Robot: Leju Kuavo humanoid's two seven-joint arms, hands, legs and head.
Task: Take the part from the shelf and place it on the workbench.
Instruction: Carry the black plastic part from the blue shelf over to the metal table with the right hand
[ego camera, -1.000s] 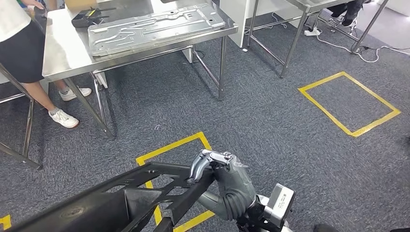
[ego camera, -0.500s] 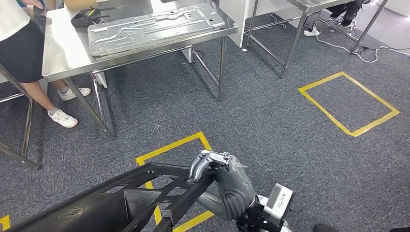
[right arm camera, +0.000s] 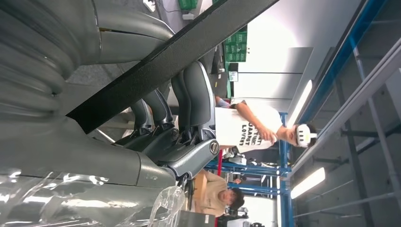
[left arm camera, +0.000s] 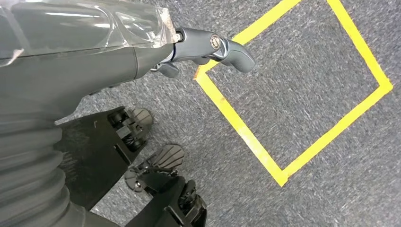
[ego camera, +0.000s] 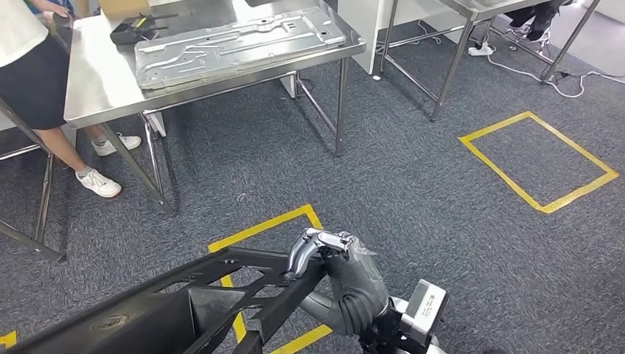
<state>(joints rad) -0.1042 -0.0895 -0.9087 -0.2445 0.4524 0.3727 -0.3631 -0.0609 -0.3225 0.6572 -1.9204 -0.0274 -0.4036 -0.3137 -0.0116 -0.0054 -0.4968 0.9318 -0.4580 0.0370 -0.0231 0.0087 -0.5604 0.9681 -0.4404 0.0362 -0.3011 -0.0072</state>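
The part is a long black open-frame piece (ego camera: 184, 302) low in the head view, running from the bottom left up to the centre. My right hand (ego camera: 343, 276) grips its far end, fingers hooked over the top rail. In the right wrist view the black rail (right arm camera: 165, 61) crosses the hand and dark fingers (right arm camera: 189, 109) wrap around it. The steel workbench (ego camera: 96, 88) stands ahead at the upper left, apart from the part. My left hand (left arm camera: 94, 61) hangs over the carpet with its thumb (left arm camera: 227, 47) stuck out; its fingers are mostly hidden.
A stamped grey metal panel (ego camera: 236, 40) and a black object (ego camera: 133, 29) lie on the workbench. A person (ego camera: 29, 74) stands at its left end. Yellow tape squares (ego camera: 538, 158) (ego camera: 265, 225) mark the carpet. A second table's legs (ego camera: 449, 66) stand at the back right.
The whole picture has shifted slightly, so the camera has moved a little. My right hand keeps the same grip on the black part.
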